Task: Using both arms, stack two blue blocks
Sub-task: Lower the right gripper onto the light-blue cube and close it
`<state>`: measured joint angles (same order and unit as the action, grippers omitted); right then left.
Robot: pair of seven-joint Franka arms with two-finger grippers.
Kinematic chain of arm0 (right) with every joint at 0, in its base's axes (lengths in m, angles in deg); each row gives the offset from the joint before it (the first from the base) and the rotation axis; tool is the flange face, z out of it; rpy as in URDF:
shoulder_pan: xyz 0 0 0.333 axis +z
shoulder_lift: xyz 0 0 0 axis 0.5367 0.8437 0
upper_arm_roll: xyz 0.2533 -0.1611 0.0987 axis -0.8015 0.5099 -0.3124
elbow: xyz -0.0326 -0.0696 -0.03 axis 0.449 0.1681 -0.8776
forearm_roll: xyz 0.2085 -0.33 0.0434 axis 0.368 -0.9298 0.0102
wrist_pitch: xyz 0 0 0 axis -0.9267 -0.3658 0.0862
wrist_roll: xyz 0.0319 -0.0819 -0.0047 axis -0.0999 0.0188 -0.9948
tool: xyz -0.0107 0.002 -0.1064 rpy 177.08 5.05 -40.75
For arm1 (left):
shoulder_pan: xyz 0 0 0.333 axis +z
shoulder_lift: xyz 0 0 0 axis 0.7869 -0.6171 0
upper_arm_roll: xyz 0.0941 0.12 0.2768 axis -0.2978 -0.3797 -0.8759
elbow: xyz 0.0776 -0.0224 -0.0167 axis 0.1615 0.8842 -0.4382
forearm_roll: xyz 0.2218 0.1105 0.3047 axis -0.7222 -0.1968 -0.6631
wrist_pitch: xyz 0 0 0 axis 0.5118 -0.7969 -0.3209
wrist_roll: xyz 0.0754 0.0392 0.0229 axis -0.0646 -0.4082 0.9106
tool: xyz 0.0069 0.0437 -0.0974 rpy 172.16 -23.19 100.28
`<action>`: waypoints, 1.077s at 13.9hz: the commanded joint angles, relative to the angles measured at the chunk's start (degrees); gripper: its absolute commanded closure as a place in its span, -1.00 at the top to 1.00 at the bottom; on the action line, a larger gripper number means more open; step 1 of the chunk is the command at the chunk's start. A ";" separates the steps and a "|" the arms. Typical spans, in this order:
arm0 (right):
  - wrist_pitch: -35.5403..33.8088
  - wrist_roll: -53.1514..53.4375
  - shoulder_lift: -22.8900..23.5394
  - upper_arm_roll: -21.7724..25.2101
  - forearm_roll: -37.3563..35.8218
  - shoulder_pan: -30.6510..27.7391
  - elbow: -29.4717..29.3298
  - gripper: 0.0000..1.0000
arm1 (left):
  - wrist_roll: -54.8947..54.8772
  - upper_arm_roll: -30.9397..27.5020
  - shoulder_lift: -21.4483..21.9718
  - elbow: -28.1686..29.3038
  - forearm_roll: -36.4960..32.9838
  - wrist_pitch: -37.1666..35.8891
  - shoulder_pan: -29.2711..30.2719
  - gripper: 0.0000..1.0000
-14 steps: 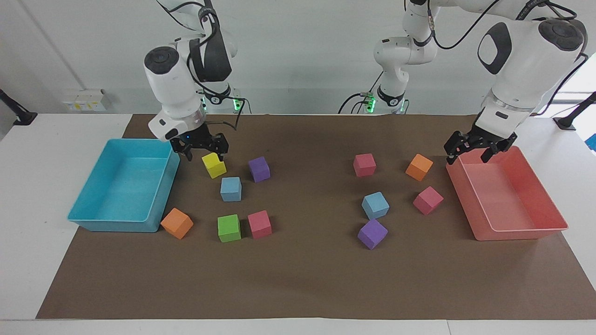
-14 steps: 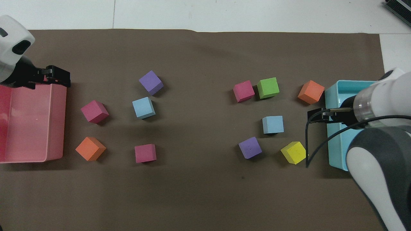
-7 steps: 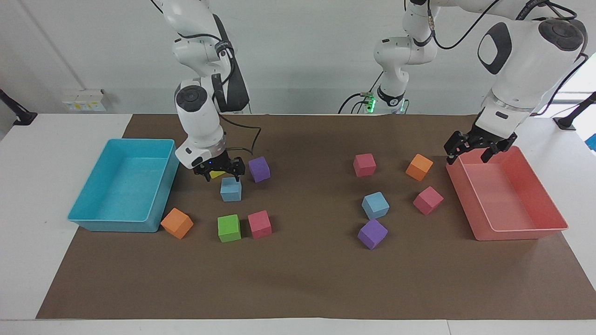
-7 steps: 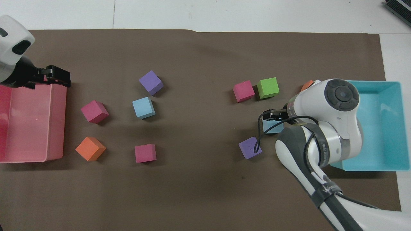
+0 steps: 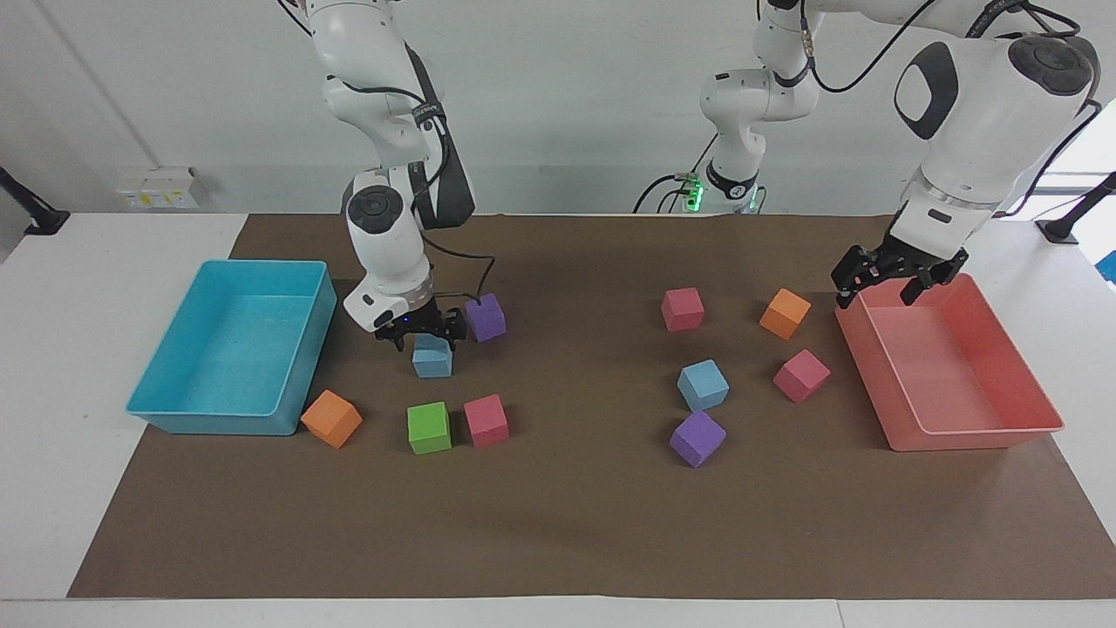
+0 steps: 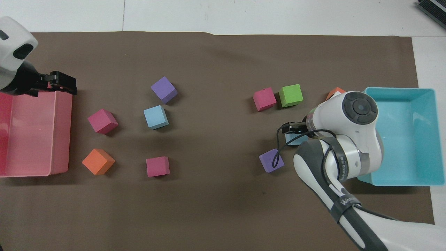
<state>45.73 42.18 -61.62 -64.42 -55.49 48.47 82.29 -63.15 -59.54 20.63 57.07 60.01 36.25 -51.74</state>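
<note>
The right claw [image 5: 420, 330] hangs spread just above one blue block [image 5: 432, 357], with a purple cube [image 5: 486, 317] at the block's two o'clock in the facing view. Next, I'd guess: descend, clamp. The other blue block [image 5: 703, 385] sits mid-tabletop. The left claw [image 5: 878, 281] waits, splayed, over the pink tray [image 5: 976, 429].

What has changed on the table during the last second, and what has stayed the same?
The right gripper moved from the turquoise tray's corner, past the yellow block, and came down onto the blue block beside the purple block; a grasp is not clear yet. The yellow block is now hidden by the arm. The left gripper waits at the pink tray. The other blue block did not move.
</note>
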 commanded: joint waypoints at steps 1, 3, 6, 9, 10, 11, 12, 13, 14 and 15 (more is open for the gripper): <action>3.91 1.17 0.46 0.00 0.84 0.16 2.62 1.00 | -0.44 0.35 -0.30 -0.68 0.77 -1.09 0.64 1.00; 5.24 1.43 1.24 0.00 1.18 0.07 2.98 1.00 | -0.44 0.35 -0.30 -0.76 0.77 -1.09 0.64 1.00; 7.35 1.61 2.83 0.00 5.05 0.33 2.98 1.00 | -0.44 0.35 -0.30 -0.68 0.77 -1.09 0.64 1.00; 7.09 0.73 2.83 0.00 5.05 0.95 2.98 1.00 | -0.44 0.35 -0.30 -0.68 0.77 -1.09 0.64 1.00; 7.00 0.56 2.83 0.00 5.05 1.04 2.98 1.00 | -0.44 0.35 -0.30 -0.76 0.77 -1.09 0.64 1.00; 7.00 0.38 2.83 0.09 5.05 1.04 2.98 1.00 | -0.44 0.35 -0.30 -0.76 0.77 -1.09 0.64 1.00; 7.09 -0.84 2.74 0.09 5.05 1.04 3.07 1.00 | -0.44 0.35 -0.30 -0.68 0.77 -1.09 0.64 1.00; 7.09 -2.77 2.74 0.09 5.05 0.60 3.42 0.69 | -0.44 0.35 -0.30 -0.68 0.77 -1.09 0.64 1.00; 7.09 -3.39 2.65 0.09 5.05 0.34 3.51 0.03 | -0.44 0.35 -0.30 -0.68 0.77 -1.09 0.64 1.00; 7.00 -3.23 2.65 0.09 5.05 0.34 3.60 -0.61 | -0.44 0.35 -0.30 -0.76 0.77 -1.09 0.64 1.00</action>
<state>51.86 40.88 -58.60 -64.21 -51.19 49.34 84.92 -63.15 -59.53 20.63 57.07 60.01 36.25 -51.74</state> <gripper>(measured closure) 0.203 0.000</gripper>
